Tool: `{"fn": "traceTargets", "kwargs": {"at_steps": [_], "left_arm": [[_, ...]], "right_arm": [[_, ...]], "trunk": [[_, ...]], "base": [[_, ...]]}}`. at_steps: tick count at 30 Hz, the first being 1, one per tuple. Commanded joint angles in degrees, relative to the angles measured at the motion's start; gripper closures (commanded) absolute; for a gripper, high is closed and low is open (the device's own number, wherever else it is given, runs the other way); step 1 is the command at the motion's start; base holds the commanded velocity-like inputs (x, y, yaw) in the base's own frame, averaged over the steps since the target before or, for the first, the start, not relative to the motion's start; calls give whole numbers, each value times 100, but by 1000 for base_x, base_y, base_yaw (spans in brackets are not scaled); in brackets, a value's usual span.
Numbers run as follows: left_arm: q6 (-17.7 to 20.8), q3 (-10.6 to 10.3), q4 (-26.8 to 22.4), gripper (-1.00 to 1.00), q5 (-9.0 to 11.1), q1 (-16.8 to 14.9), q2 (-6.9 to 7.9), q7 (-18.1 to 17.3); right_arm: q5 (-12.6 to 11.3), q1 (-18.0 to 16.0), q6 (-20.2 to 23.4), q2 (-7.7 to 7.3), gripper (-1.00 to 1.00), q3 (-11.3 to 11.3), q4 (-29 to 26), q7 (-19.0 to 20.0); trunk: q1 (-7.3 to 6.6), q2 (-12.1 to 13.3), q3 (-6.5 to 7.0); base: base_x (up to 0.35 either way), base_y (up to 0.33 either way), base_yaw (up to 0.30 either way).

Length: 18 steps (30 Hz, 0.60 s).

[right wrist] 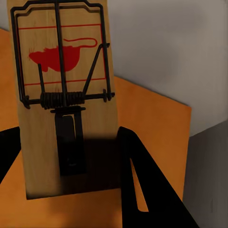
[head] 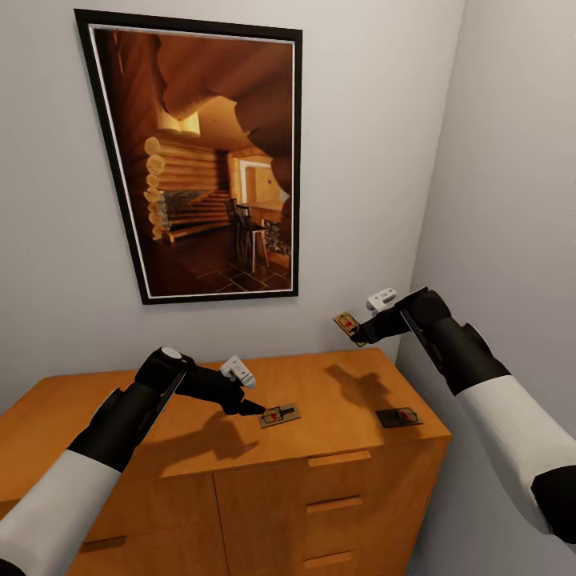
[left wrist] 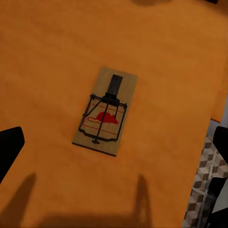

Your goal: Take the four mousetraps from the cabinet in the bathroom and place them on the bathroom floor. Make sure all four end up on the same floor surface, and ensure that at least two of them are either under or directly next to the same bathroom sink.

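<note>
Orange cabinet top, open left hand beside mousetrap, right hand gripping raised mousetrap

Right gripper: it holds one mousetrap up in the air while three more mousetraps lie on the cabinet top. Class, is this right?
Not quite. The right gripper does hold a mousetrap aloft, but the head view shows two mousetraps on the cabinet top, not three: one near the left gripper at, another at.
</note>
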Motion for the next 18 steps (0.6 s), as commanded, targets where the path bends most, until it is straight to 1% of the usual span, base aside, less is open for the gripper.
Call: {"fn": "traceTargets", "kwargs": {"at_steps": [1, 3, 7, 8, 9, 11, 12, 13, 14, 15, 18], "left_arm": [[33, 4, 5, -100, -49, -6, 0, -45], [30, 23, 56, -100, -46, -7, -3, -37], [25, 39, 173, -100, -233, -24, -4, -3], [16, 45, 297, -100, -345, -69, -9, 8], [8, 47, 383, -100, -397, -109, -14, 14], [-23, 50, 611, -100, -476, -222, -35, 22], [-82, 51, 878, -100, -529, -356, -80, 27], [-126, 52, 1010, -100, -547, -419, -105, 29], [-181, 53, 1133, -100, -560, -479, -133, 30], [-311, 53, 1325, -100, -582, -574, -191, 32], [-489, 54, 1497, -100, -606, -657, -274, 36]], "right_arm": [[49, -7, 16, -3, 100, 13, -6, 31], [49, -7, 16, -1, 100, 18, -6, 31], [49, -7, 16, 5, 100, 21, -6, 31], [49, -7, 16, 10, 100, 22, -6, 31], [49, -7, 16, 12, 100, 22, -6, 31], [49, -7, 16, 14, 100, 22, -6, 31], [49, -7, 16, 16, 100, 35, -6, 31], [49, -7, 16, 16, 100, 56, -6, 31], [50, -7, 16, 17, 100, 86, -6, 31], [55, -7, 16, 18, 100, 178, -6, 31], [65, -7, 16, 18, 100, 359, -6, 29]], "trunk": [[0, -5, -8], [0, -5, -8], [0, -5, -8], [0, -5, -8], [0, -5, -8], [0, -5, -8], [0, -5, -8], [0, -5, -8], [0, -5, -8], [0, -5, -8], [0, -5, -8]], "base": [[0, 0, -6], [0, 0, -3], [0, 0, 0], [0, 0, 0], [0, 0, 0], [0, 0, 0], [0, 0, 0], [0, 0, 0], [0, 0, 0], [0, 0, 0], [0, 0, 0]]}}
